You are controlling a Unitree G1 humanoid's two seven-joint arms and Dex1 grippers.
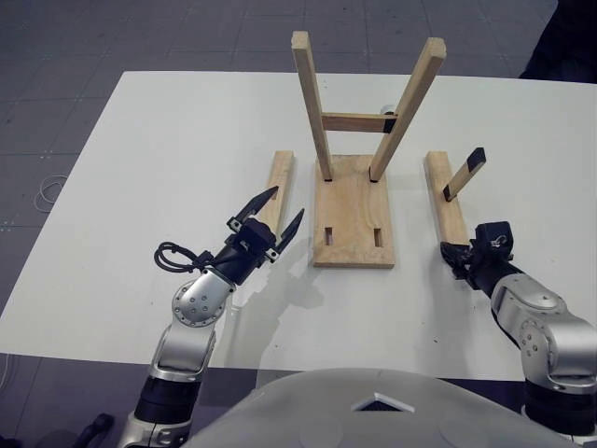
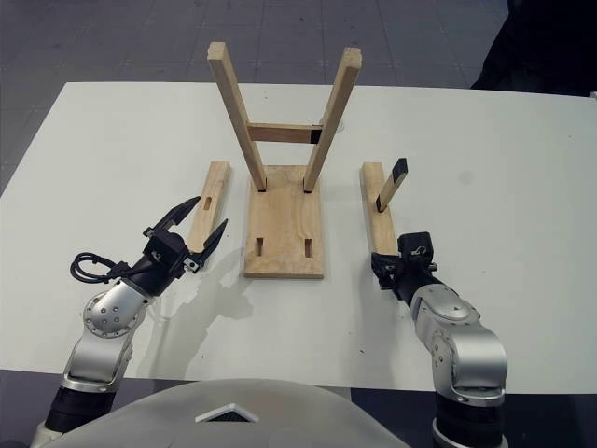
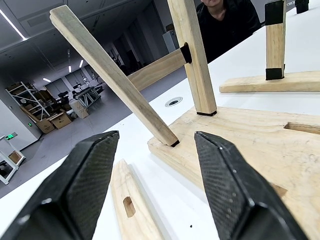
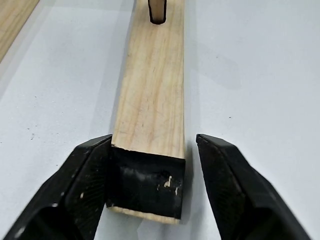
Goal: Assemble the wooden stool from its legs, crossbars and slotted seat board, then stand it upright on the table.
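While the left pincer (image 1: 288,202) hangs apart by the left leg (image 1: 280,177), the right pincer (image 4: 153,145), also apart, straddles the near end of the right leg (image 1: 446,203), lying lengthwise up-frame at lower right of the counter (image 1: 168,140)

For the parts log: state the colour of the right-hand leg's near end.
Black tip on a pale wooden leg; right wrist view shows it best.
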